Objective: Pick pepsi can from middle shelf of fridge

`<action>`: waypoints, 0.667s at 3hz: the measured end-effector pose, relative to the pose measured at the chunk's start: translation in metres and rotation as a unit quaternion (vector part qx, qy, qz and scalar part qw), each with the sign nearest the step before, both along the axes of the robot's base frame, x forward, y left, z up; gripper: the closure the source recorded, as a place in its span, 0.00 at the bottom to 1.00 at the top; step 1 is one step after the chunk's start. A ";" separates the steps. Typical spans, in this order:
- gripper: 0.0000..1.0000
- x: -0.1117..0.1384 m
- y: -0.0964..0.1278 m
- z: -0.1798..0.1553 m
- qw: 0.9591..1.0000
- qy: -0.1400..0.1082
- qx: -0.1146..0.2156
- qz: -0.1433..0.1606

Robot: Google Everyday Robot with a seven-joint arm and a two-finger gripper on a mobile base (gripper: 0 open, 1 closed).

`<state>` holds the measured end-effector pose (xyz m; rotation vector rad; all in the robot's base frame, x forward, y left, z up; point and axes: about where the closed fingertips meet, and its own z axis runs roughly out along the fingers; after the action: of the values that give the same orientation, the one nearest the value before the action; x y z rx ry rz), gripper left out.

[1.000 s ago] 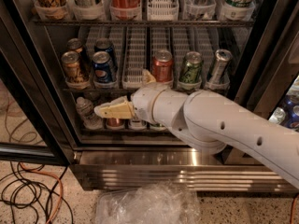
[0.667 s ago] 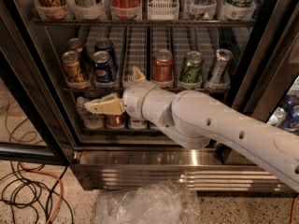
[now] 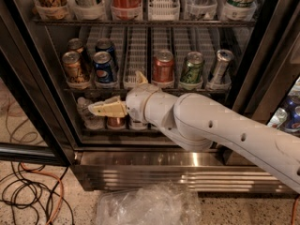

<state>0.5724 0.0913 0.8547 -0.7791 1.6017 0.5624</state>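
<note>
- The pepsi can [image 3: 104,68], a blue aluminium cylinder with a silver top, stands upright at the front of the middle shelf [image 3: 138,46], which is a dark wire rack carrying white slotted plastic lanes.
- A second blue can [image 3: 105,48] like it stands directly behind the pepsi can.
- Just left of the pepsi can is a brown-gold can [image 3: 75,68]. Further right along the same front row are a red can [image 3: 163,67], a green can [image 3: 192,68] and a leaning silver can [image 3: 220,65].
- The gripper [image 3: 114,92] hangs below and right of the pepsi can, apart from it. Its cream fingers [image 3: 108,108] are spread wide: one lies level, pointing left under the can's row, and the other pokes up to the can's right.
- The smooth, rounded white arm [image 3: 211,130] reaches in from the right of the pepsi can.
- Below the pepsi can runs the shiny ribbed steel base of the fridge [image 3: 154,161].
- On the speckled floor below lie a crumpled clear plastic bag [image 3: 145,204] and tangled cables [image 3: 28,191].
</note>
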 end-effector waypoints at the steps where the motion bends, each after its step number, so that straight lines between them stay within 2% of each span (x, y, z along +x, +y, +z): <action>1: 0.00 0.018 0.006 -0.009 1.000 -0.009 -0.001 -0.001; 2: 0.00 0.043 0.024 -0.010 0.999 -0.031 0.009 0.004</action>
<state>0.6150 0.1155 0.8442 -0.7824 1.5352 0.5537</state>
